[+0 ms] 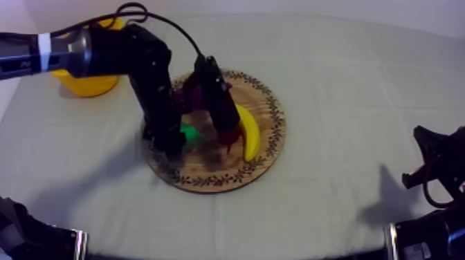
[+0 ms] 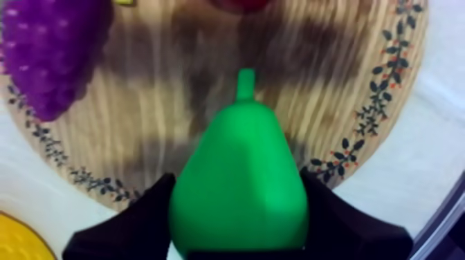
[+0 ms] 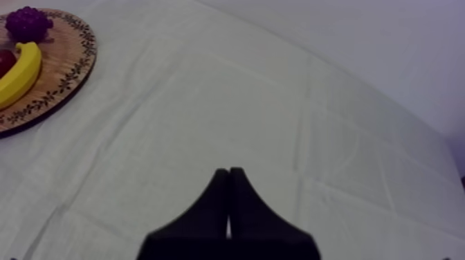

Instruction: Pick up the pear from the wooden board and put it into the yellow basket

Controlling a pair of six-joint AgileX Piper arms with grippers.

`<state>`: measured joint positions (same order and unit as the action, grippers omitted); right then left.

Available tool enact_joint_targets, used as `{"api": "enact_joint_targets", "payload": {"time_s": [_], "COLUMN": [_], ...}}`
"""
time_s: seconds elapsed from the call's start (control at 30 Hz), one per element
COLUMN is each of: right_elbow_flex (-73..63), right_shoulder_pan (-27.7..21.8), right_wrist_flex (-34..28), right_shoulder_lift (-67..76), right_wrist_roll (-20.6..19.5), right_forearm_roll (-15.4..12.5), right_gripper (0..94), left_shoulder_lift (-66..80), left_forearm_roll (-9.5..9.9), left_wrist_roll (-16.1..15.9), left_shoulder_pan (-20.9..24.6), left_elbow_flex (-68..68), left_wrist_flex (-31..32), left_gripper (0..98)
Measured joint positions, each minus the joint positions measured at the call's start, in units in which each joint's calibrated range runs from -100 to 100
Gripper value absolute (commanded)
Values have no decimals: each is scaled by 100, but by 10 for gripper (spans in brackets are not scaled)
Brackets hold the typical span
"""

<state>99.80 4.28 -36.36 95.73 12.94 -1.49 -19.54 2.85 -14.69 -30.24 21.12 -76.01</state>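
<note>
Seen from above: left gripper (image 1: 178, 140) low over the round wooden board with the patterned rim (image 1: 266, 155), at the green toy pear (image 1: 190, 131) beside the yellow banana (image 1: 249, 131), yellow basket (image 1: 90, 84) well apart. Seen from the left wrist: black fingers (image 2: 135, 225) clamped on both flanks of the pear; best to lift straight up, gripping the tapering body firmly, before swinging toward the basket. Seen from the right wrist: right gripper (image 3: 228, 207) pressed together over bare cloth (image 3: 290, 104), away from the board; best left parked.
</note>
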Motion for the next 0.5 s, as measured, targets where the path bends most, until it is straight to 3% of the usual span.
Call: {"api": "enact_joint_targets", "payload": {"time_s": [0.5], "right_elbow_flex": [0], "right_shoulder_pan": [0], "right_wrist_flex": [0], "right_shoulder_lift": [0], "right_wrist_roll": [0], "right_forearm_roll": [0], "right_gripper": [4], "left_shoulder_lift": [1102], "left_forearm_roll": [12], "left_wrist_roll": [57], "left_shoulder_pan": [31], "left_elbow_flex": [-940], "left_wrist_flex": [-1183], "left_gripper": [497]}}
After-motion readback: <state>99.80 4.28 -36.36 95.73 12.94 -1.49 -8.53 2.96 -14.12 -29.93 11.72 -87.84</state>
